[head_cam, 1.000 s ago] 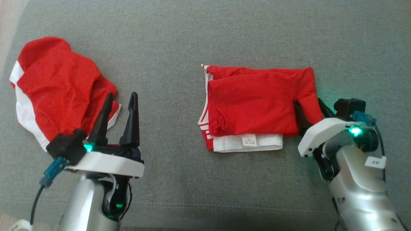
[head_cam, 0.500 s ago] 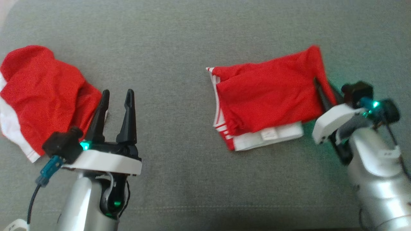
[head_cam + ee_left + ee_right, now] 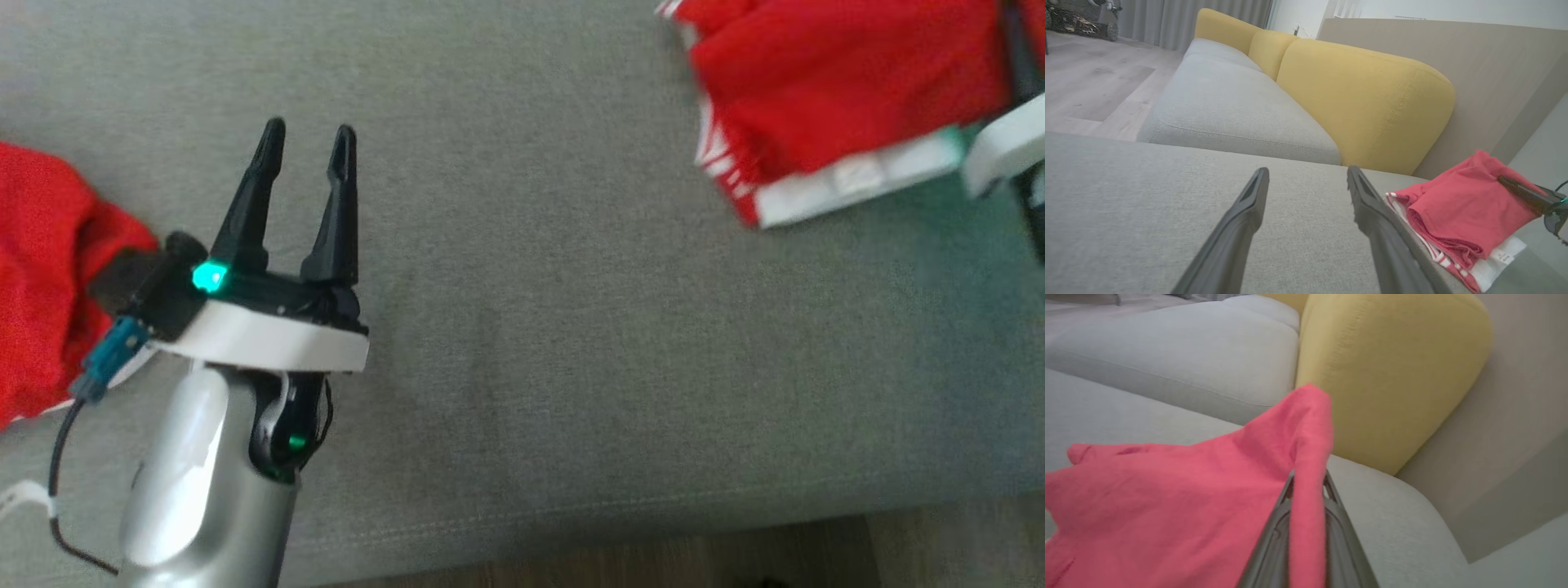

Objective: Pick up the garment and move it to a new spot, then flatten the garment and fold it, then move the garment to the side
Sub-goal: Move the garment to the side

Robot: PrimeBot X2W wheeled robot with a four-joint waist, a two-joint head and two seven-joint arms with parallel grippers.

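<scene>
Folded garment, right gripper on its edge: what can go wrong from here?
1. The right gripper pinches only a thin red edge of the garment; the layers beneath are not gripped, so the fold may open or the fabric slip out.
2. The garment sits at the head view's top right edge, blurred, so tracking it may fail.

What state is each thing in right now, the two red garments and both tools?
left tool: open, empty.
right tool: shut on the folded red garment.
folded red garment: folded, one edge pinched and lifted.
crumpled red garment: bunched, lying on the grey cushion.
</scene>
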